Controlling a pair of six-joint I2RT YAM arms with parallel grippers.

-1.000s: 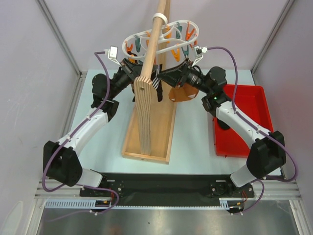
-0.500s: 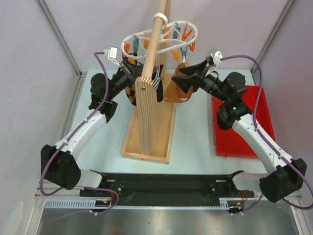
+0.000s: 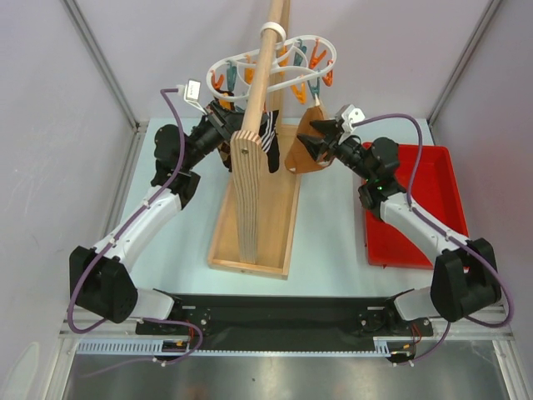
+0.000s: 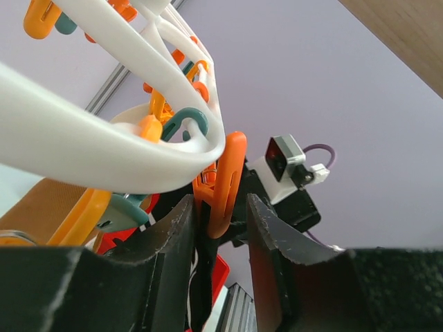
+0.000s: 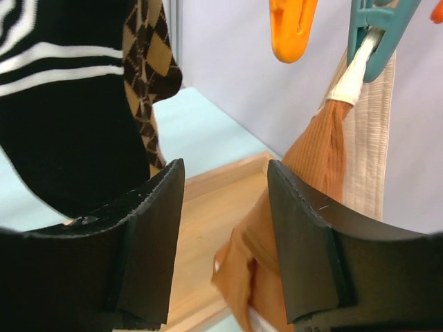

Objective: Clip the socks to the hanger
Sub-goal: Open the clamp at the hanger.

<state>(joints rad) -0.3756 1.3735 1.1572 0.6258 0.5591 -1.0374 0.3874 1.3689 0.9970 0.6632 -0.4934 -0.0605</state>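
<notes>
The white hanger [image 3: 326, 46] hangs from the wooden pole, its orange and teal pegs dangling. A tan sock [image 3: 301, 158] [image 5: 325, 138] hangs clipped in a teal peg [image 5: 377, 34]. My right gripper [image 3: 311, 142] [image 5: 225, 173] is open, with the sock's lower part loose beside its right finger. The black striped sock [image 5: 62, 104] and the argyle sock [image 5: 149, 62] hang to the left. My left gripper [image 3: 223, 123] [image 4: 220, 207] is open around an orange peg [image 4: 228, 173] that holds black fabric [image 4: 201, 277]; there is a gap on the peg's right side.
The wooden pole stand [image 3: 250, 192] with its long tray base sits mid-table between the two arms. A red bin [image 3: 425, 179] lies at the right under my right arm. Grey walls with metal posts close in the back and sides.
My right gripper let go of the tan sock, drew back to the right, then came in lower beside it. The sock now hangs from its peg. The left arm hardly moved.
</notes>
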